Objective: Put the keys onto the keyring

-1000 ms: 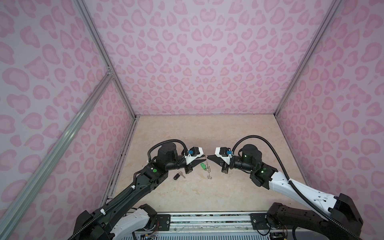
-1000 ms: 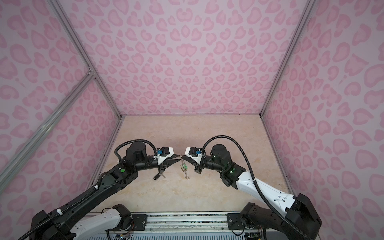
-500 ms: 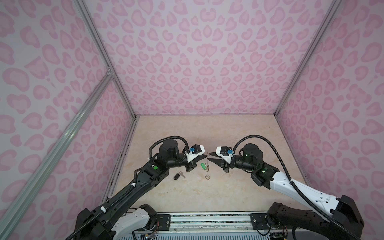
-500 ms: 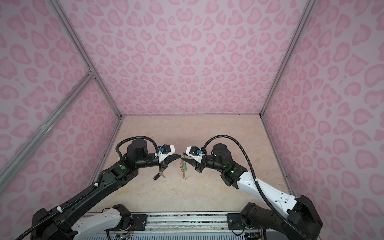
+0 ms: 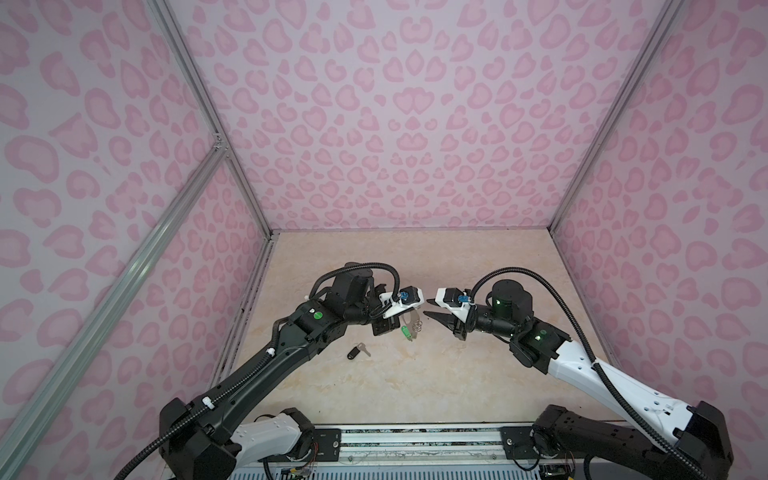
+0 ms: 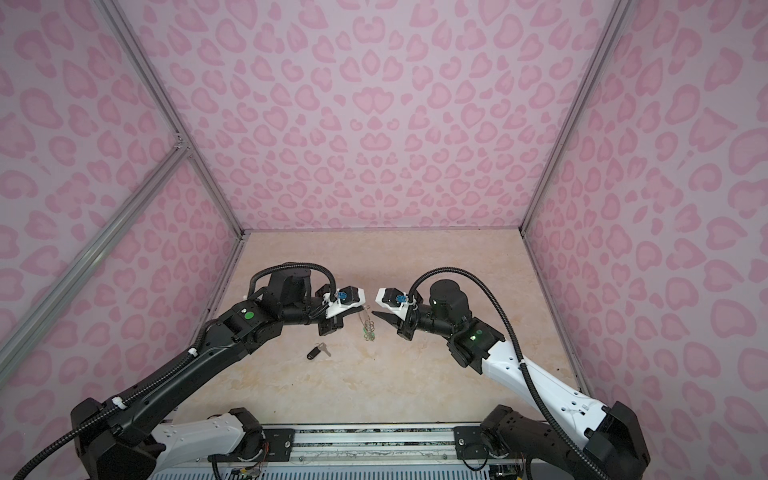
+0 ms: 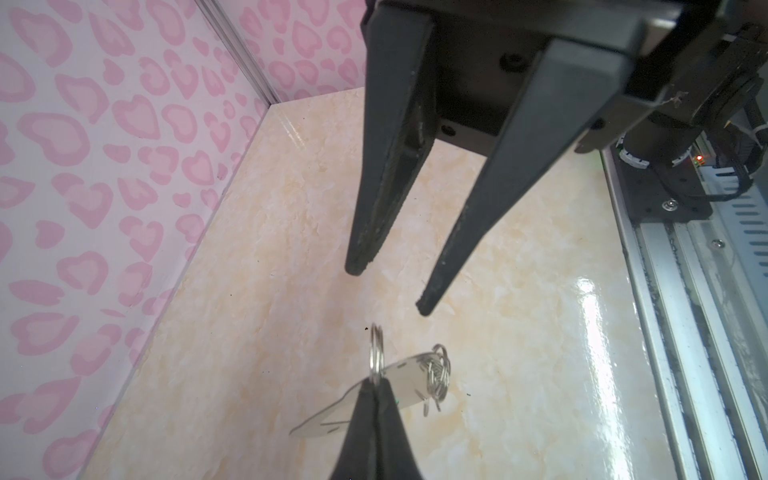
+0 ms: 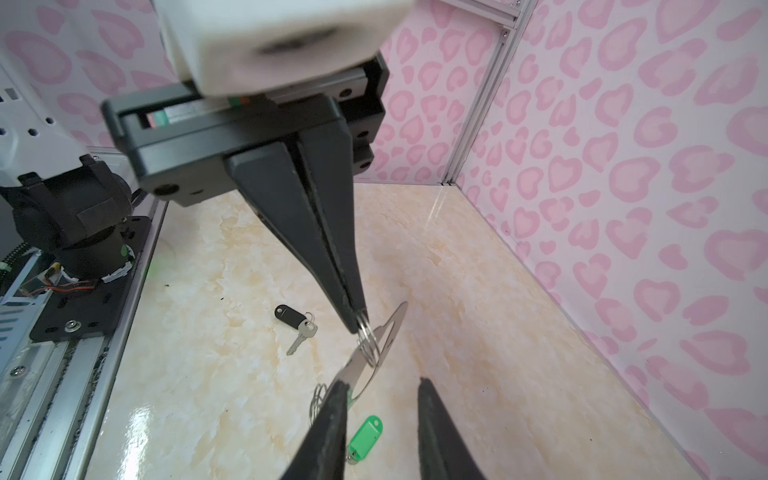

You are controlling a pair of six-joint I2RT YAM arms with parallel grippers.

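Observation:
My left gripper is shut on one wire ring of the keyring, a flat grey plate that hangs in the air from that ring. Both top views show the keyring between the two grippers. My right gripper is open, with one finger beside the plate and nothing between the jaws. A green-tagged key shows just below the plate; I cannot tell whether it hangs from it. The black-tagged key lies on the floor.
The floor is beige marble, shut in by pink patterned walls at the back and on both sides. A metal rail with both arm bases runs along the near edge.
My left gripper closed on a wire ring of the keyring. My right gripper opened, let go of the keyring and drew back a little to the right.

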